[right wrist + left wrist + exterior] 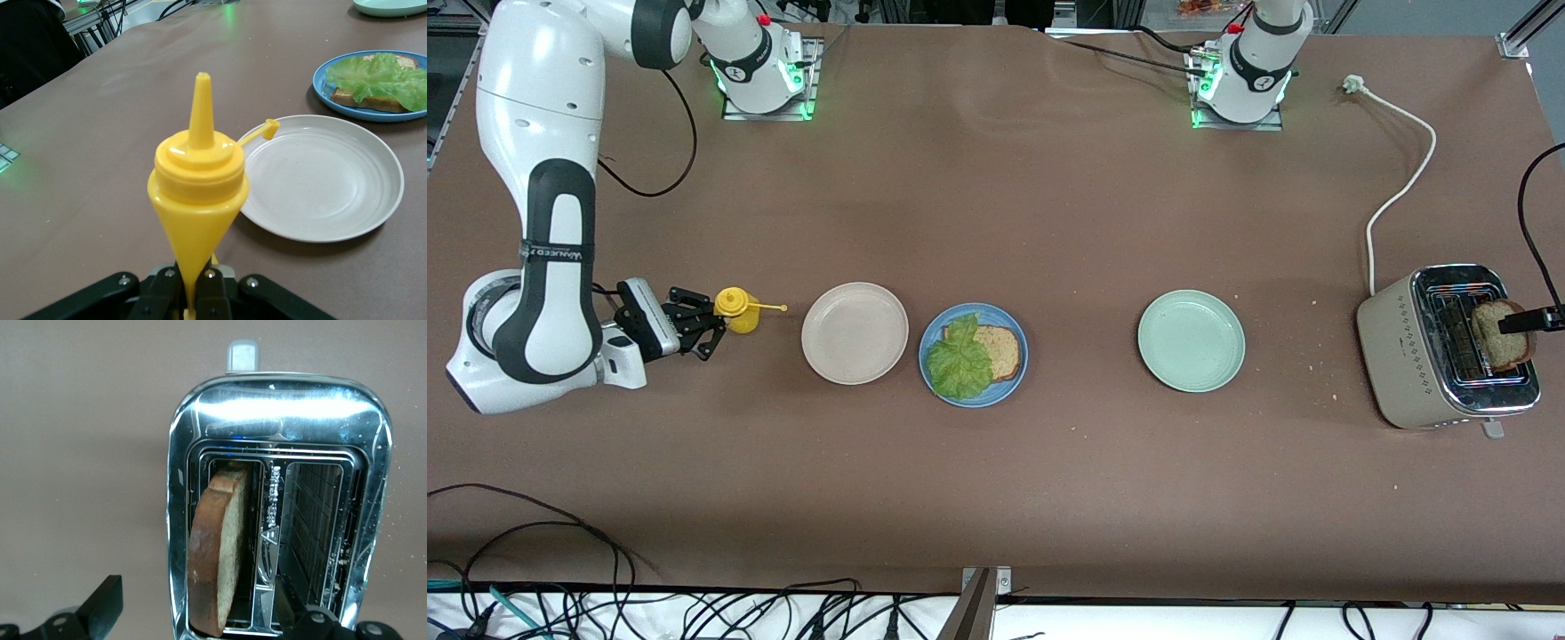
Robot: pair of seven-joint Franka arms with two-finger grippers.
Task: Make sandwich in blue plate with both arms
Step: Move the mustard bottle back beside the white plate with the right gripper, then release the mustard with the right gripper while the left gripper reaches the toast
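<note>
Beside the beige plate [855, 332], right tool [710, 327] clenched on yellow squeeze bottle [737, 309]. Left tool [200, 621] released, straddling bread slice [1501, 333] in toaster [1440, 351]. Blue plate [1014, 380], holding bread and lettuce [959, 357], sits well apart from both tools.

The toaster [277, 410] top is glossy mirror-bright metal, its sides [1392, 351] matt beige. The yellow bottle [199, 193] is smooth shiny plastic. The table [1049, 204] wears a matt brown covering. The bread slice [217, 550] looks rough and grainy.
</note>
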